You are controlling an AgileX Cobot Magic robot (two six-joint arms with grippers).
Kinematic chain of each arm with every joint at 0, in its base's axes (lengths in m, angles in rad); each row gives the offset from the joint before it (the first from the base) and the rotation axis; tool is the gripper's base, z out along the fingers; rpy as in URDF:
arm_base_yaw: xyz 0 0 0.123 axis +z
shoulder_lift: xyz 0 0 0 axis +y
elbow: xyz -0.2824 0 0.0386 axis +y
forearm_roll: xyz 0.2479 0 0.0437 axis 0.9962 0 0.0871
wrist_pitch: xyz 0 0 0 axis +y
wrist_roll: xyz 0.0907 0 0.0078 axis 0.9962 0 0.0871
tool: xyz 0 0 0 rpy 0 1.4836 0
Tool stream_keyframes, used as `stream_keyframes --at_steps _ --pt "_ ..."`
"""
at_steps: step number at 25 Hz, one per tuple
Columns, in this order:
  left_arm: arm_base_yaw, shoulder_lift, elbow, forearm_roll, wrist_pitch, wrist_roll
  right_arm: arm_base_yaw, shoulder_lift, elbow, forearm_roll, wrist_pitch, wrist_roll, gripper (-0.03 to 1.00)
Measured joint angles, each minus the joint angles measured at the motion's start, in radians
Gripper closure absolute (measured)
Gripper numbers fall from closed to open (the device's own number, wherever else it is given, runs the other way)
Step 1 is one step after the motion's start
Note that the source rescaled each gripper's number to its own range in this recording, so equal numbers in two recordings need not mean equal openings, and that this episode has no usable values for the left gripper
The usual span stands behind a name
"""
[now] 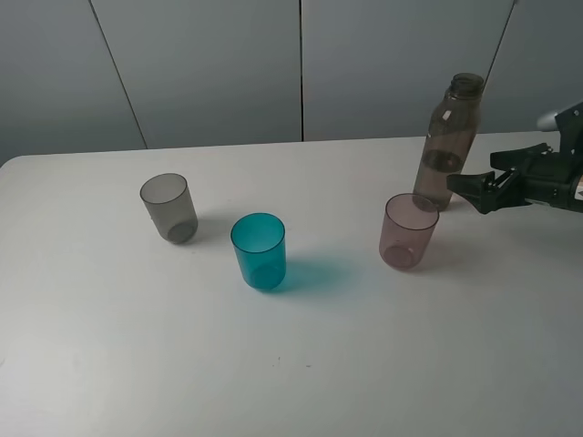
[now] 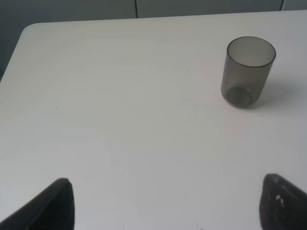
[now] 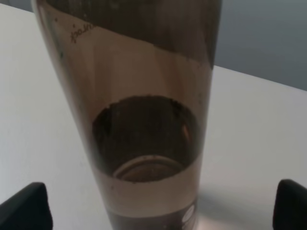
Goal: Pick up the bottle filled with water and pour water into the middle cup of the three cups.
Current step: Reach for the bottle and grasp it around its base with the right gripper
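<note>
White tabletop [image 1: 109, 364] fills most of the high view, and its near and right edges are cut off by the frame. Tallest on it is the bottle [image 1: 449, 146], upright and uncapped at the far right. Its foot is hidden behind the rim of the pinkish-mauve cup [image 1: 408, 232], which stands just in front of it. In the right wrist view the bottle [image 3: 144, 120] fills the middle. Its neck is out of frame, and its smoky wall shows dark and pale bands that make the water level hard to read.

The three cups stand upright and well apart in a loose row. The grey cup [image 1: 168, 208] is at the left, the middle cup [image 1: 259, 252], teal-blue, is nearest the camera, and the mauve one is at the right. The left wrist camera catches only the grey cup [image 2: 247, 72].

The right gripper [image 1: 466, 193] sits low, just beside the bottle, with its arm cut off at the frame edge. Its jaws are spread wide and grip nothing. I cannot tell whether the fingertips [image 3: 24, 208] have reached the bottle's sides or stop short of them.

The left gripper [image 2: 168, 206] is not visible from above. Its own camera shows only two dark tips, set wide apart over bare table.
</note>
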Motion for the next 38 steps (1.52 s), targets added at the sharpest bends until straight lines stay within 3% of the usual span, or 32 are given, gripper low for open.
stream_keyframes --at_steps 25,38 --pt "0.0 0.0 0.0 0.0 0.0 -0.002 0.076 0.162 -0.143 -0.006 -0.082 -0.017 -0.03" --pt "0.0 0.0 0.0 0.0 0.0 -0.002 0.099 0.186 -0.17 0.044 -0.117 -0.019 -0.03"
